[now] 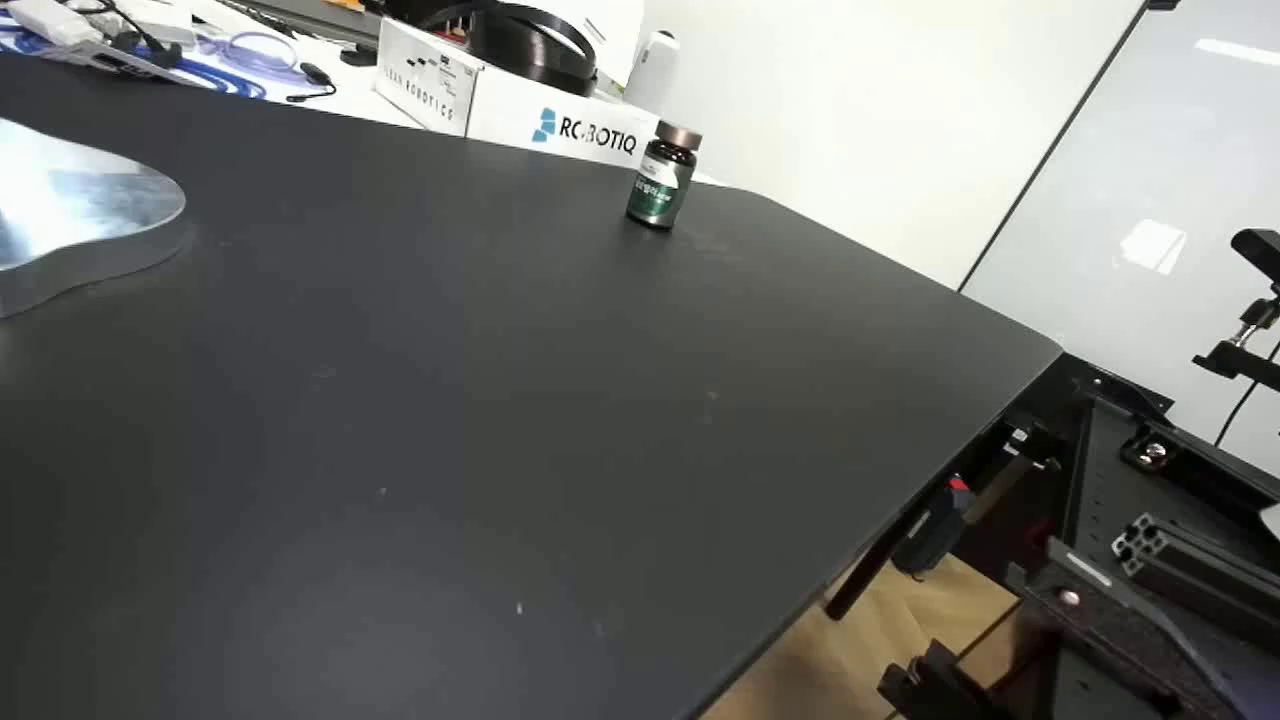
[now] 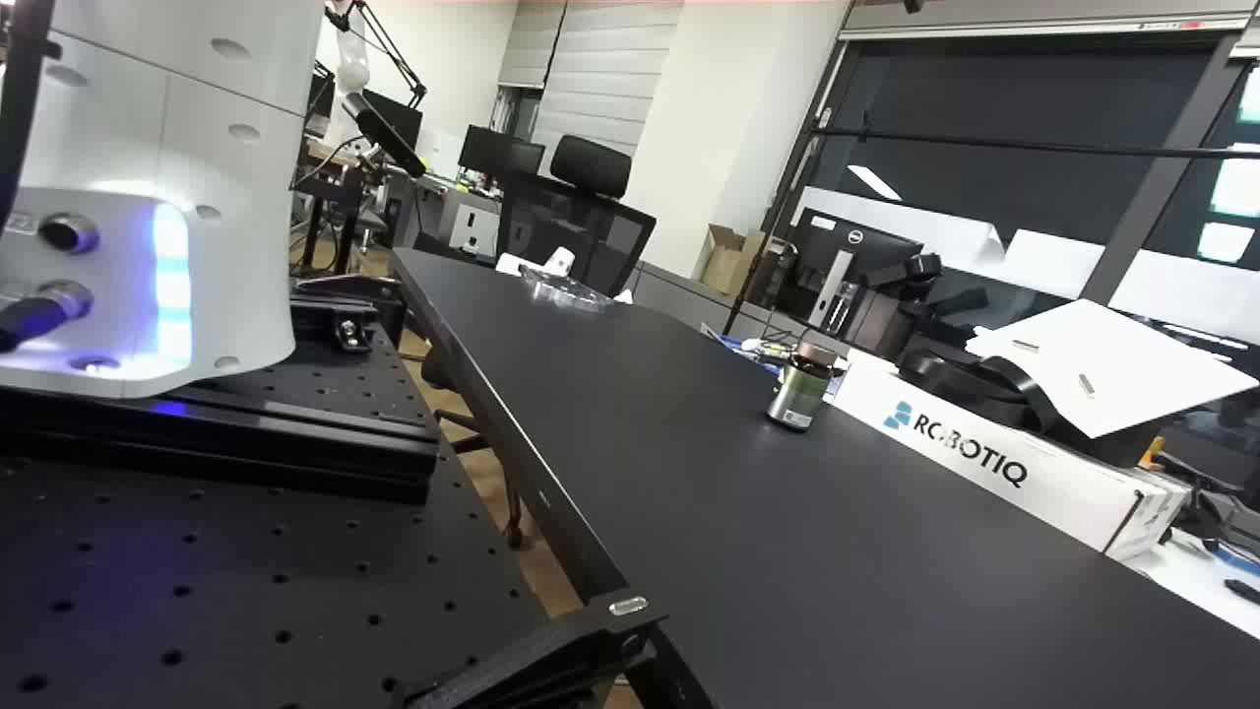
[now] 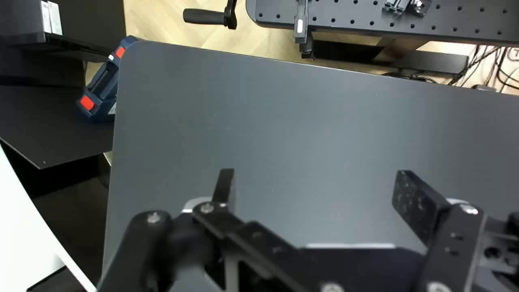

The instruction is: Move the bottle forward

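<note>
As I judge it, the move has not begun: the small, dark, green-labelled bottle (image 1: 660, 180) stands upright, held by nothing, on the matte black tabletop (image 1: 480, 400), near the edge beyond which lies a long white cardboard box (image 2: 984, 458) with black ROBOTIQ lettering. The black two-fingered gripper (image 3: 316, 178) is spread wide, tabletop showing between its flat rectangular pads (image 3: 417, 206), and carries nothing. Approach, grasp, forward shift and release would then all remain; yet the wrist view leaves the bottle out, so a finished move cannot be ruled out. The bottle is a cylinder with rounded shoulders, its body glossy, its broad brownish cap (image 1: 679, 134) faintly coppery. The tabletop is smooth and dull, with rounded corners and a few pale specks; the box is flat-sided and crisp-edged. In an exterior view, a silvery, mirror-bright, wavy-edged piece (image 1: 90, 200) is cut off by the frame. The smooth white robot base (image 2: 241, 226) curves softly above a black perforated plate (image 2: 236, 620).
</note>
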Tool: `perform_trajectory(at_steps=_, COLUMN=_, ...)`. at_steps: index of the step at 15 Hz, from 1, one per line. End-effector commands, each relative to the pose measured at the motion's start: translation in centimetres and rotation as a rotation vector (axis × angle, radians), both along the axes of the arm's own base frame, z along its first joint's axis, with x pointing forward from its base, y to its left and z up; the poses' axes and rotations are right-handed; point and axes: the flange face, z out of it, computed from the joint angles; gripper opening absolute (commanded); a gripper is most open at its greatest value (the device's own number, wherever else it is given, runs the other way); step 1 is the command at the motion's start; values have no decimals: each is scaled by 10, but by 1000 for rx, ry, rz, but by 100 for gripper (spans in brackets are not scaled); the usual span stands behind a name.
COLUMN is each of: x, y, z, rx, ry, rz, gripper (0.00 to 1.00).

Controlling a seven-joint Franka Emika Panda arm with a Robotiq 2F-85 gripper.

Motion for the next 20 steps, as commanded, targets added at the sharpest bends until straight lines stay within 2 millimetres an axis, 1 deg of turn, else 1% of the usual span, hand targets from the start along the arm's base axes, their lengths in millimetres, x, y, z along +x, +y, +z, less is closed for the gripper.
perform_trajectory(at_steps=1, x=0, y=0, z=0, rx=0, ry=0, rz=0, gripper=100)
perform_trajectory(at_steps=11, x=0, y=0, z=0, rx=0, ry=-1, rz=1, gripper=100)
perform_trajectory(at_steps=12, x=8, y=0, z=-1, rx=1, ry=-17, rz=8, gripper=100)
perform_trajectory(at_steps=15, x=48, y=3, z=-13, rx=-5, ry=-49, rz=52, gripper=100)
perform_trajectory(at_steps=18, x=102, y=12, z=-32, rx=-2, ry=-83, rz=109, gripper=100)
perform_trajectory(at_steps=20, x=145, y=22, z=-44, rx=6, ry=-101, rz=142, gripper=100)
